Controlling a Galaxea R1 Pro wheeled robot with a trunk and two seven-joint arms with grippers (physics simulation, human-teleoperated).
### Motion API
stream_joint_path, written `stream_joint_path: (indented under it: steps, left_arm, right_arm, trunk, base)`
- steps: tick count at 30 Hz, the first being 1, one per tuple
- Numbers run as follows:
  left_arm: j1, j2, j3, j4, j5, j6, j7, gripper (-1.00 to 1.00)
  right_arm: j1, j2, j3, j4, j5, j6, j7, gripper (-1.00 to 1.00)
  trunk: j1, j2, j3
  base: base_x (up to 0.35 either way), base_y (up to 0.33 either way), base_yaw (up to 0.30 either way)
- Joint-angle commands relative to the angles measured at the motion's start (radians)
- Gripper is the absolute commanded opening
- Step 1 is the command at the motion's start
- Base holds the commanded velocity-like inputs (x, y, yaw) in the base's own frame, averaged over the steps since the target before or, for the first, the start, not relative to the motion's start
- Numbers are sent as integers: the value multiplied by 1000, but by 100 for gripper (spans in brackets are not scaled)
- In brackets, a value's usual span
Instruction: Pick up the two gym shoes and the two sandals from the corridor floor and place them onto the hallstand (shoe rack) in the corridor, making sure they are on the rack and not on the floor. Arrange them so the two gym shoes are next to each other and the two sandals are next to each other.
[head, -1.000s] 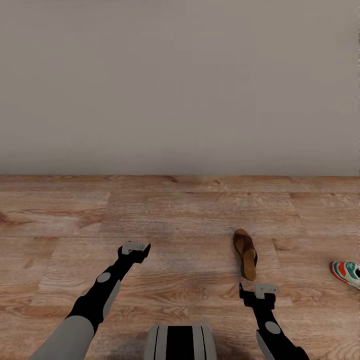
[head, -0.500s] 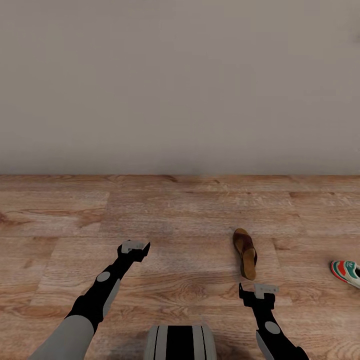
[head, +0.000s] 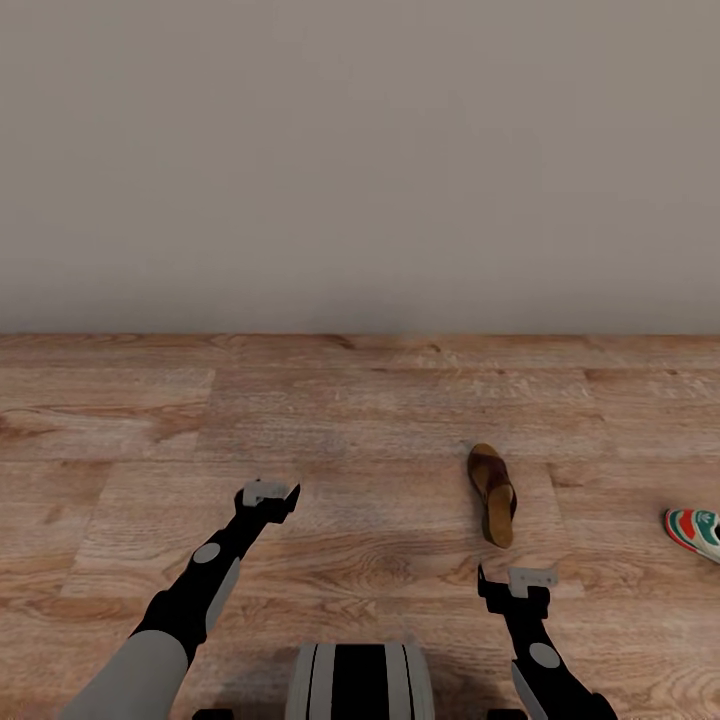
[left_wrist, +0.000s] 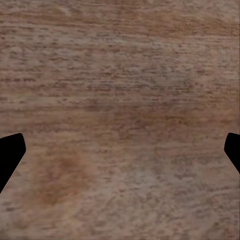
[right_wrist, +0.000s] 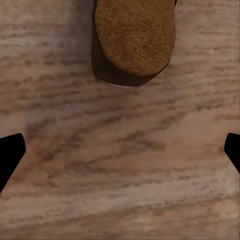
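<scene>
One dark brown sandal (head: 492, 494) with a tan insole lies on the wood-plank corridor floor (head: 360, 420), its heel toward me. In the right wrist view the sandal's heel end (right_wrist: 134, 40) shows just beyond the fingertips. My right gripper (head: 515, 582) hangs open over bare floor a short way short of that heel. A gym shoe (head: 696, 532), white with green and red-orange, is cut off at the right edge. My left gripper (head: 268, 493) is open over bare planks, well left of the sandal. The hallstand, the other sandal and the other gym shoe are out of view.
A plain beige wall (head: 360, 160) closes off the far side of the floor. My base (head: 360, 682) shows at the bottom middle, between the two arms.
The whole head view has shifted, so the floor, sandal and gym shoe sit slightly higher in the picture. Both arms hold the same pose.
</scene>
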Motion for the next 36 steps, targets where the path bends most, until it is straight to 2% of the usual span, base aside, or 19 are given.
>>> stream_joint_path:
  steps: [1,21,36]
  left_arm:
    - [-1,-1,8,1,-5,-3,-9,100]
    - [0,-1,8,7,-9,-8,-9,100]
    - [0,-1,8,13,-9,-9,-10,100]
  right_arm:
    - [0,0,-2,1,8,-2,-3,100]
    - [0,0,-2,1,8,-1,-3,100]
    - [0,0,-2,1,8,-1,-3,100]
  trunk:
    - [0,0,-2]
    - [0,0,-7]
    - [0,0,-7]
  base:
    - [0,0,0]
    - [3,0,0]
    - [164,0,0]
